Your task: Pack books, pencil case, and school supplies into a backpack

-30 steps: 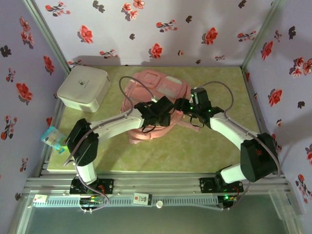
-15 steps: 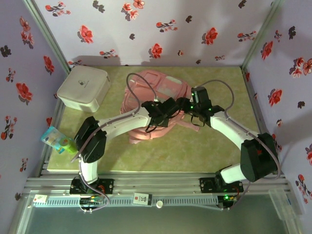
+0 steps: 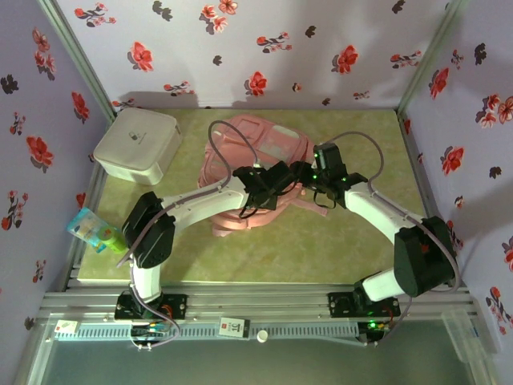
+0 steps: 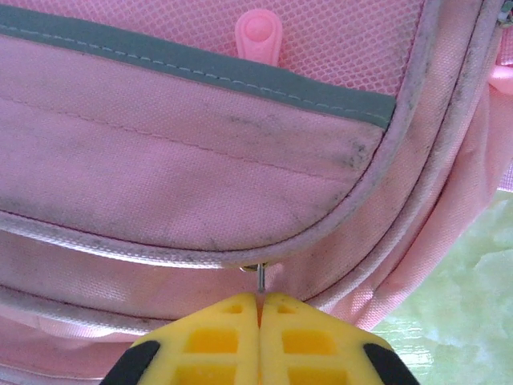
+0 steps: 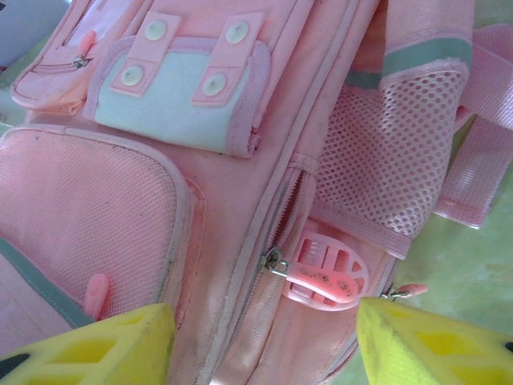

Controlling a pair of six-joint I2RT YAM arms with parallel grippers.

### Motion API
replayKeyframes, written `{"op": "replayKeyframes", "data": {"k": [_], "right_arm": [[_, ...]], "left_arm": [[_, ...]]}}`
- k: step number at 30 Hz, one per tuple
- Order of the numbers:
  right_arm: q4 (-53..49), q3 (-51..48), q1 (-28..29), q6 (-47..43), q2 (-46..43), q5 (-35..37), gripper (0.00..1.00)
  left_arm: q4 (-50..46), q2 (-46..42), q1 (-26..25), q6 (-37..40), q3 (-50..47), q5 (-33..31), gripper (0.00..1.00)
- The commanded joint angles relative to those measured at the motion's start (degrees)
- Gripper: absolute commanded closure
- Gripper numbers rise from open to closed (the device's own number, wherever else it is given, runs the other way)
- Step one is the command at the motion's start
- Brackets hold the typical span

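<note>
The pale-pink backpack (image 3: 258, 147) lies flat mid-table with its front pockets up. My left gripper (image 3: 285, 176) sits at the bag's near right edge. In the left wrist view its yellow fingers (image 4: 216, 337) are pressed together at the gripper tip (image 4: 259, 301), shut on a zip pull whose metal link (image 4: 260, 277) runs up to the curved pocket seam of the backpack (image 4: 200, 160). My right gripper (image 3: 303, 172) hovers open just right of it. Between its fingertips (image 5: 264, 341) the backpack (image 5: 224, 192) shows a side zip with a pink rubber pull (image 5: 325, 281), untouched.
A white rounded-corner box (image 3: 136, 144) stands at the back left. A teal packet (image 3: 94, 229) lies at the table's left edge. Floral walls close in three sides. Bare green tabletop (image 3: 321, 249) lies in front of the bag.
My left arm shifted slightly right over the bag and its fingers closed on the zip pull. The right gripper has hardly moved and stays open.
</note>
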Motion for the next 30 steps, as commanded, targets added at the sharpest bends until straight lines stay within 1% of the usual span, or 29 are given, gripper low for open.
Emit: {"op": "replayKeyframes", "data": {"k": [1, 3, 5, 7, 11, 15, 21, 22, 23, 26, 30], "right_arm": [[2.6, 0.1, -0.4, 2.7, 1.0, -4.2, 0.41], [5.7, -0.4, -0.4, 5.3, 1.8, -8.0, 0.45], [9.3, -1.0, -0.4, 8.2, 3.2, -11.9, 0.49], [12.5, -1.4, -0.3, 10.4, 4.3, -13.8, 0.51], [15.6, -1.2, -0.3, 12.5, 6.3, -16.0, 0.56], [14.5, 1.1, -0.2, 12.6, 9.1, -17.4, 0.62], [11.1, 3.4, -0.1, 12.2, 12.4, -17.0, 0.69], [10.9, 3.7, -0.1, 12.1, 12.7, -16.8, 0.73], [10.5, 4.0, -0.1, 11.8, 13.0, -16.7, 0.78], [8.0, 5.5, -0.2, 10.1, 13.3, -13.7, 0.91], [1.9, 8.2, -0.5, 4.1, 12.8, -6.4, 0.99]], "left_arm": [[-0.9, -0.8, 0.2, 0.6, 1.4, 1.4, 1.00], [0.2, -1.7, 0.4, 1.0, 0.8, 2.5, 1.00], [2.6, -2.9, 1.2, 1.2, -0.7, 5.4, 1.00], [4.2, -4.0, 1.8, 1.2, -1.8, 7.1, 1.00], [5.8, -5.1, 2.4, 1.1, -3.1, 8.5, 1.00], [5.9, -5.1, 2.5, 1.4, -3.3, 9.1, 1.00], [5.8, -5.2, 2.9, 1.7, -3.5, 9.1, 1.00], [5.8, -5.3, 3.0, 1.9, -3.7, 9.1, 1.00], [5.6, -5.3, 3.0, 2.0, -3.8, 9.1, 1.00], [4.9, -5.8, 3.5, 3.2, -4.7, 8.9, 1.00], [2.2, -8.0, 6.0, 7.2, -7.4, 8.6, 1.00]]}}
